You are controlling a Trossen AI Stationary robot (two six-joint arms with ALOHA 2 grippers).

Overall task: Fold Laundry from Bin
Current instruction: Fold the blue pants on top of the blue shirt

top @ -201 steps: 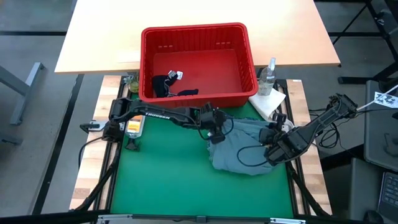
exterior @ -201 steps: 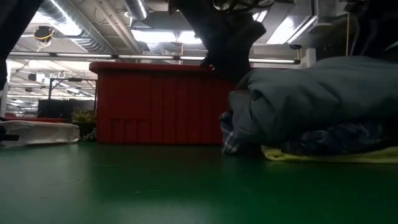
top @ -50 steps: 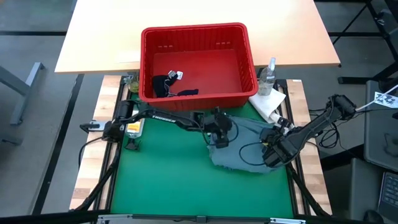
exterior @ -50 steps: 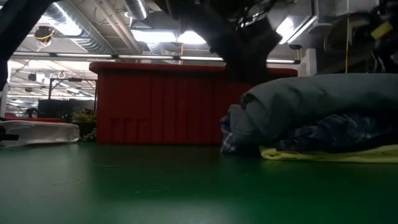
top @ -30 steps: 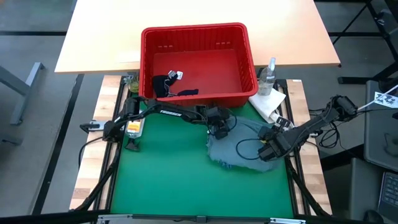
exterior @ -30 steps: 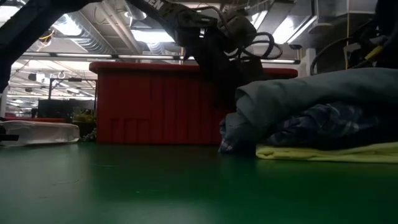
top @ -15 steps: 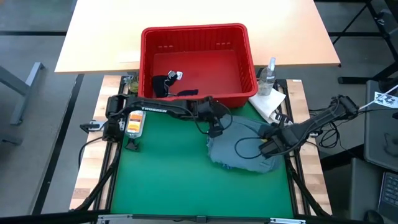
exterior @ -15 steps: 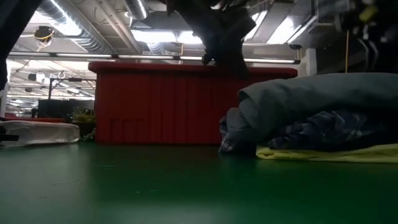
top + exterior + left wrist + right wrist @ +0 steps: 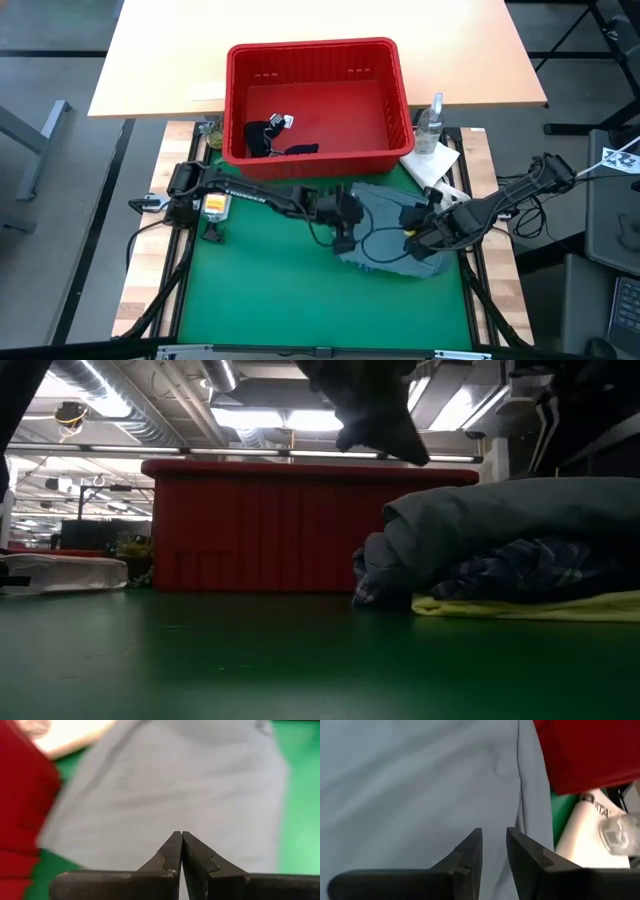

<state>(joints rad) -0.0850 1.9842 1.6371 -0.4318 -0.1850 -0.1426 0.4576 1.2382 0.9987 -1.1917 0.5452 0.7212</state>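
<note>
- Laundry: grey-blue garment (image 9: 395,225) tops plaid shirt (image 9: 530,575) and yellow one (image 9: 520,607) near the mat's right edge; navy one (image 9: 270,138) remains in bin (image 9: 318,50).
- Left gripper (image 9: 179,851) pressed together, empty; right gripper (image 9: 494,851) slightly apart, over the grey-blue cloth.

red bin (image 9: 400,90), grey-blue garment (image 9: 500,510) (plaid, yellow beneath), green mat (image 9: 260,290)
</note>
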